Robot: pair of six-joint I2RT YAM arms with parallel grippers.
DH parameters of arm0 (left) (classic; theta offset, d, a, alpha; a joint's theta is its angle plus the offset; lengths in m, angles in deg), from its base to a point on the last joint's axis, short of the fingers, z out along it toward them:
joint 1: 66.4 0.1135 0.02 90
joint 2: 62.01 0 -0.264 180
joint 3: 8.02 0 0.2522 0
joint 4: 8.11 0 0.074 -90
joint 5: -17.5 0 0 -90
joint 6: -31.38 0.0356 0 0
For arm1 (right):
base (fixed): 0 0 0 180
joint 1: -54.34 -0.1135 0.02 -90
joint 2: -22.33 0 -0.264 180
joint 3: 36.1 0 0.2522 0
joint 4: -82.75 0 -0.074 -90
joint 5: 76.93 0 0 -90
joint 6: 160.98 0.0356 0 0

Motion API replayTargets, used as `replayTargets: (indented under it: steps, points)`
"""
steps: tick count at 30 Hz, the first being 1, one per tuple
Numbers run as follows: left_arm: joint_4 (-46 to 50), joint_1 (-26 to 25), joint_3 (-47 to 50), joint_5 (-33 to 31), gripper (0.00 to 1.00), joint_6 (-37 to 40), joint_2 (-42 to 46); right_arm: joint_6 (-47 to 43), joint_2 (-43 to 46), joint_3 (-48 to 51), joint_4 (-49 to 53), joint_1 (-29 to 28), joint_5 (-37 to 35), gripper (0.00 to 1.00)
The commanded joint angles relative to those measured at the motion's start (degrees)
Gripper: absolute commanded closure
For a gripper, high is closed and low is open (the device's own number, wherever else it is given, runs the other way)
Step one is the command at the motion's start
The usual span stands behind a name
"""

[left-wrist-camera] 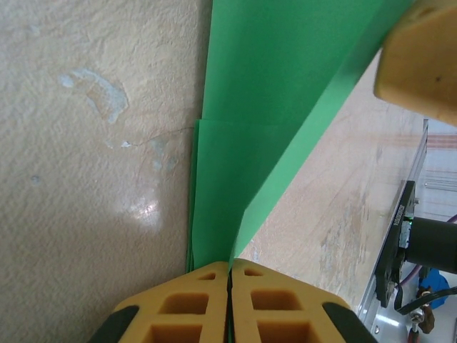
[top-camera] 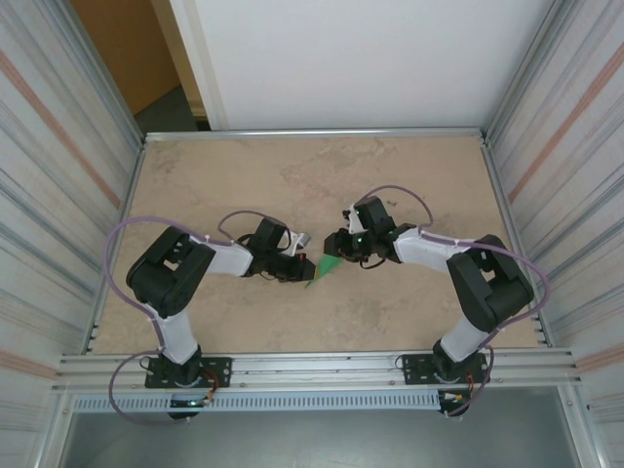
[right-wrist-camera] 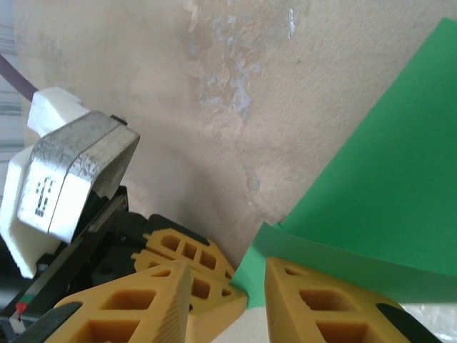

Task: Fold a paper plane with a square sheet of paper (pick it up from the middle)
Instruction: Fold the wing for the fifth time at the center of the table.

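Green folded sheet of paper is found at the middle of the desk, between both arms. Left gripper is clamped shut on the stacked layers at one end, judged to anchor the fold. Right gripper is seen part-open, with a paper corner at its gap; contact cannot be told. A second hold for creasing is judged intended.
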Motion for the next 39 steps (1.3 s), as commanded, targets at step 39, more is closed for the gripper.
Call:
replayTargets:
  steps: [39]
  points:
    - [5.56,0.99,-2.54,4.38,0.9,-0.42,-3.15,0.2,-9.29,-5.33,5.78,1.24,-1.93,0.71]
